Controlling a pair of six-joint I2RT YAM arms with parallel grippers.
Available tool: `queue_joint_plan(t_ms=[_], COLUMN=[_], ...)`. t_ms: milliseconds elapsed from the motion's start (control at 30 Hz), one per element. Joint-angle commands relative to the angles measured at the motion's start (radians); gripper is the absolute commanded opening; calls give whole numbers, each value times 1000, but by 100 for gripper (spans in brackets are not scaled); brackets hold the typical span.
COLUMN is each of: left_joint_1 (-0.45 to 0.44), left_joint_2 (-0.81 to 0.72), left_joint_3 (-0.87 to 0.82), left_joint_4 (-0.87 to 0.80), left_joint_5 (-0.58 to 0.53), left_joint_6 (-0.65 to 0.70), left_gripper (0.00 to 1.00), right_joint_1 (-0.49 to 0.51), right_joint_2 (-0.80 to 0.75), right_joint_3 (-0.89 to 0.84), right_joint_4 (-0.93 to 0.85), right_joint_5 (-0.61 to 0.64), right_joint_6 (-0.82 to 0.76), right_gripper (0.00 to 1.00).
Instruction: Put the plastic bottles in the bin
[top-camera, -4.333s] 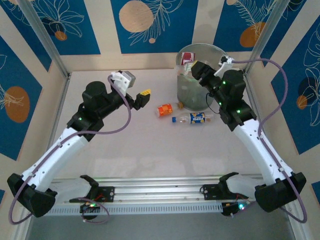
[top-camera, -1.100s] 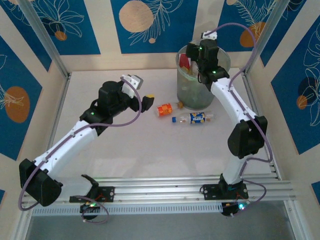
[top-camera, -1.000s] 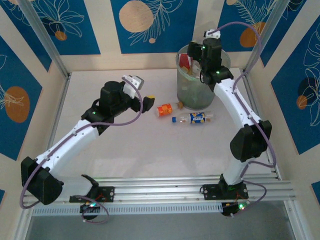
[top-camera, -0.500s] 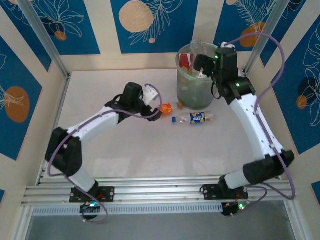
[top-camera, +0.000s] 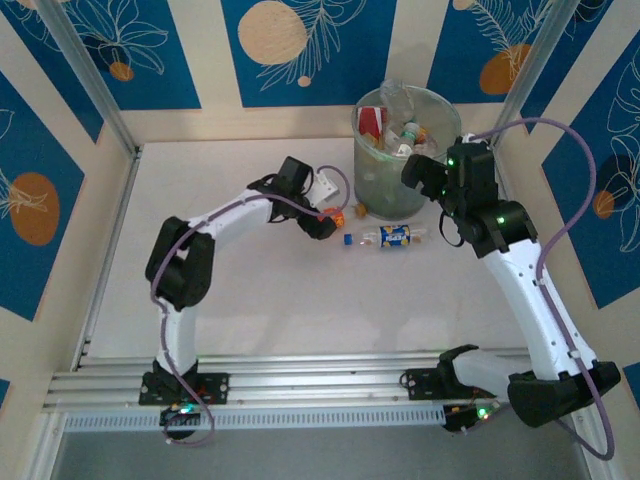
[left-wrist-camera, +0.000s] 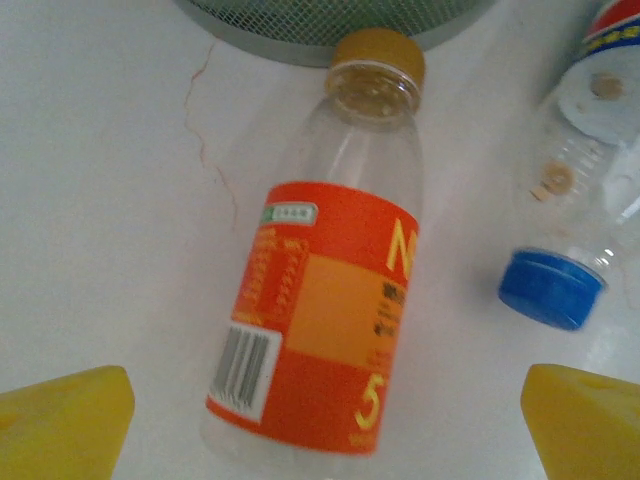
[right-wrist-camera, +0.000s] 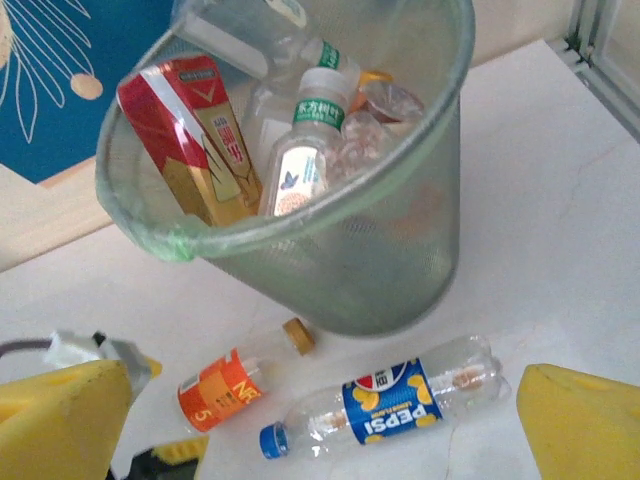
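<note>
Twice logging jaws apart: left gripper (left-wrist-camera: 320, 425) hovering over orange bottle (left-wrist-camera: 330, 310) lying on table (left-wrist-camera: 100, 200), cap just beside bin (right-wrist-camera: 385, 270); right gripper (right-wrist-camera: 322, 420) raised beside bin, blue bottle (right-wrist-camera: 385, 400) lying nearby. Noting several bottles (right-wrist-camera: 300, 160) inside bin.

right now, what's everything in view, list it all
bin: one, translucent grey-green, back of the table, just right of centre
bottles in the bin: several, exact count hidden, clear with mixed labels
orange-label bottle: one, clear with a gold cap, lying by the bin's base
blue-label bottle: one, clear with a blue cap, lying in front of the bin
table: one, white, under everything
rail: one, silver, near edge
wall panels: several, blue and beige, behind and at the sides
left gripper: one, yellow-tipped, open, fingers either side of the orange-label bottle
right gripper: one, yellow-tipped, open, beside the bin, holding nothing
</note>
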Motion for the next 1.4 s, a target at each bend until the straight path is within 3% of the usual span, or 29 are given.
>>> queue_joint_plan(t_ms=[0,433,700,900,1133,1367], left_joint_1=[0,0,1,2,4,3], left_joint_2=[64,246,262,201,42,-184], left_joint_3=[92,293,291,216,86,-56], left_joint_4=[-105,-221,-245,-229,-174,-108], left_joint_5=[-5,-74,-115,-135,-178,-200], left_joint_6=[17,-53,-51,-34,-35,-73], left_gripper=[100,94,75,57,56,55], right_joint_1=[10,15,16,16,18,18], right_joint_2=[-30,-19,-39,-63,-93,-115], right_joint_3=[-13,-21,-25,-27,-30,-38], right_joint_4=[-7,7,5,5,17,61], right_joint_5=[-19,-26,0,9,-6,-138], right_joint_6=[32,39,42,45,59,72], right_gripper=[99,99,99,99,99,99])
